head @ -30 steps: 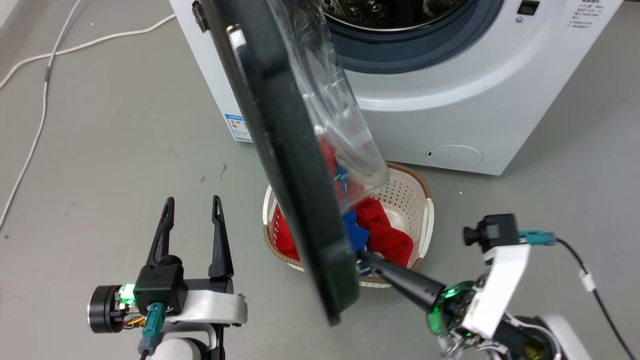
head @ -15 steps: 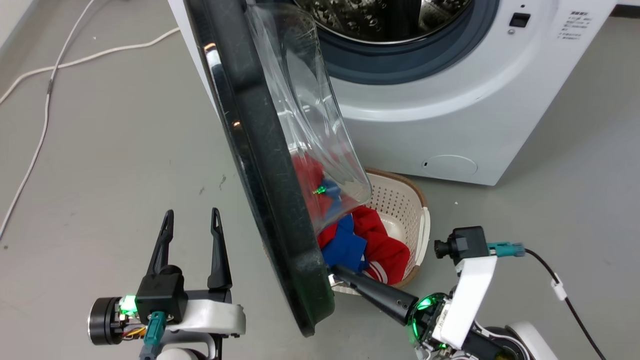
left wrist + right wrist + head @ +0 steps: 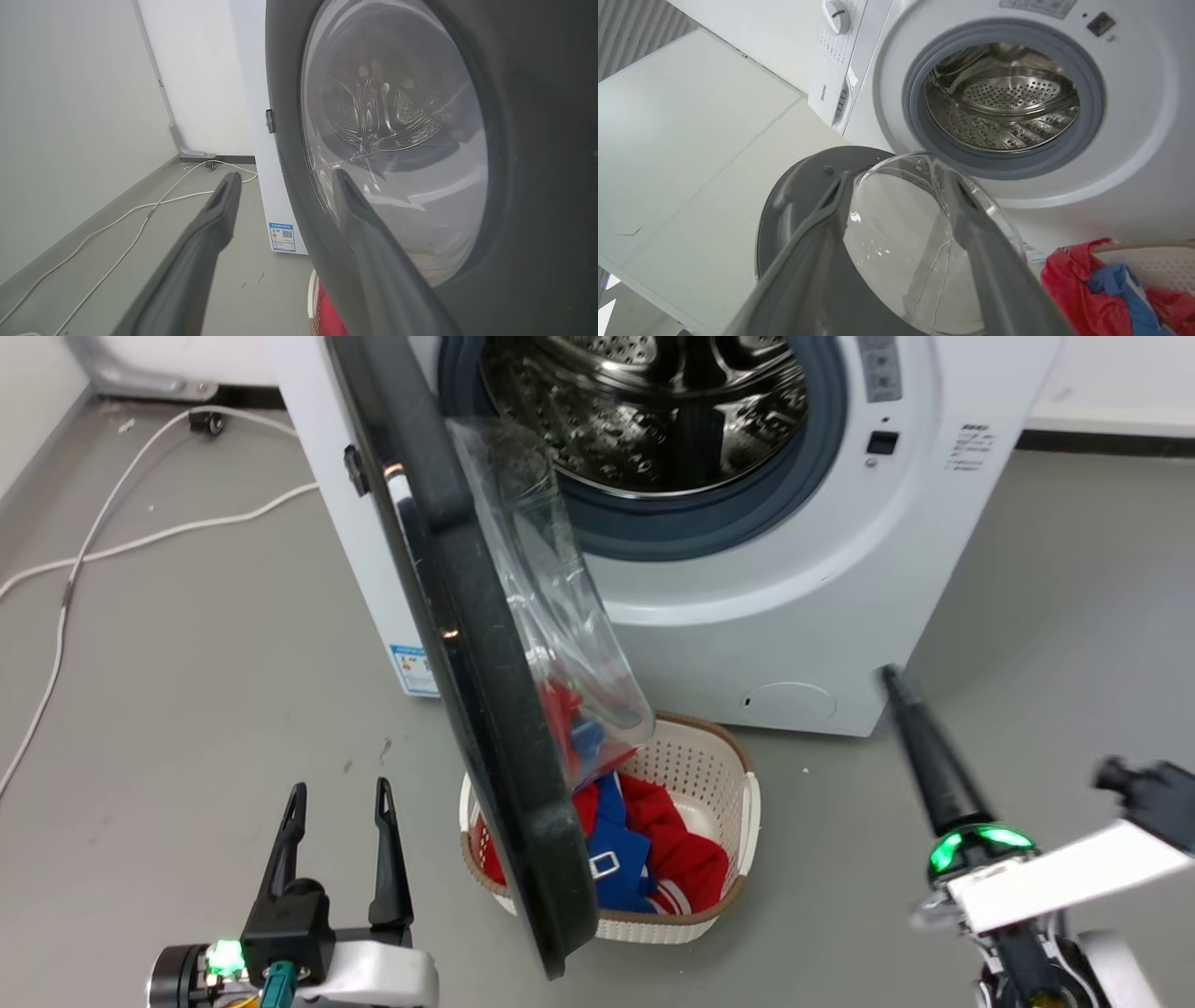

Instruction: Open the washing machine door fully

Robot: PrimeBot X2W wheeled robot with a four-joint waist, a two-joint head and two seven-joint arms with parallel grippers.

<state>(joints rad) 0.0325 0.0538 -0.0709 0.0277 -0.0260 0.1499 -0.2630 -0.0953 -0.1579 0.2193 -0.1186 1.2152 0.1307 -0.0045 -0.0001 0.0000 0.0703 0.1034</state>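
My left end effector [image 3: 341, 791] stands wide and holds nothing. Just to its right hangs the washing machine door [image 3: 467, 644], swung out edge-on toward me. In the wrist view its black rim looms close past my right-hand finger. I cannot tell whether they touch. My right end effector [image 3: 894, 170] is spread as well and empty, well clear on the door's glass side. Between the two, under the door, sits a laundry basket [image 3: 738, 784] of red and blue clothes [image 3: 686, 859]. Farther off gapes the steel drum [image 3: 653, 420].
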